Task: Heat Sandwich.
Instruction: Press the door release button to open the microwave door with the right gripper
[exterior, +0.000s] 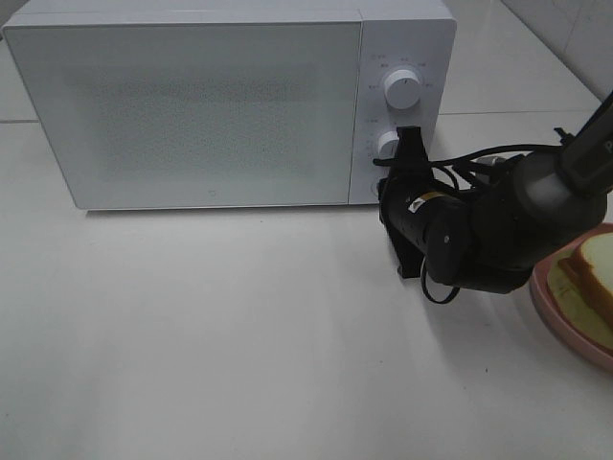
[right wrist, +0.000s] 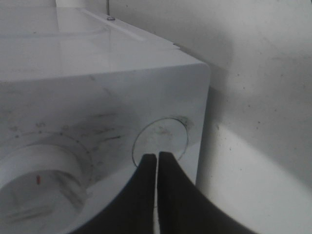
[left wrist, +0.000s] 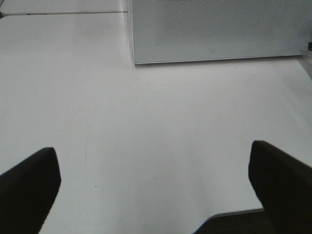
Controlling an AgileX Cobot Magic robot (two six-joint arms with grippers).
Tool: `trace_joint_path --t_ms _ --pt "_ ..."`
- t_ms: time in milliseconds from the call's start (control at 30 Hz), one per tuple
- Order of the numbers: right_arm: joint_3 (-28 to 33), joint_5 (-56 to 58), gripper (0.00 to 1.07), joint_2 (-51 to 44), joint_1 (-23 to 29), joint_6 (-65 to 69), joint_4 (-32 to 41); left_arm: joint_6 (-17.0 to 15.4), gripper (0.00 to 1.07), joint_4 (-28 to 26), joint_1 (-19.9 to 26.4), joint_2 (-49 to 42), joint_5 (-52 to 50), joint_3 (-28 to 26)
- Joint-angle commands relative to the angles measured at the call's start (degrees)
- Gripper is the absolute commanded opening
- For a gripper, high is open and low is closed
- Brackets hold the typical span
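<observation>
Here, I see the right gripper (right wrist: 157,157) with its jaws pressed together and gripping nothing. Their tips sit at the lower rim of a round button (right wrist: 161,136) on the control panel of the microwave (exterior: 192,105), beside a dial (right wrist: 44,180); actual contact I cannot confirm. The left gripper (left wrist: 152,148) hangs over the white table (left wrist: 146,112), jaws spread wide and empty. The sandwich (exterior: 596,273) lies on the pink plate (exterior: 556,321) at the table's right edge, apart from both grippers.

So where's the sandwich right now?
The sandwich sits at the far right edge of the exterior high view on the pink plate, beside the right arm, outside the closed microwave.
</observation>
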Motion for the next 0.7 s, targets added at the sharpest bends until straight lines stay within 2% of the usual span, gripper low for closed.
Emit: trace_joint_path --t_ms 33,500,700 --pt "-0.86 0.46 0.00 -0.06 -0.34 -0.69 -0.57 -0.06 0.98 -0.57 0.29 -1.26 -0.46 0.06" --pt "-4.01 0.92 0.00 2.23 -1.66 -0.80 -1.03 -0.06 0.98 -0.57 0.29 -1.26 -0.46 0.06" --pt "-4.87 -2.29 0.00 2.86 -1.66 -1.15 -0.52 0.00 0.98 -0.57 0.29 -1.26 -0.46 0.06"
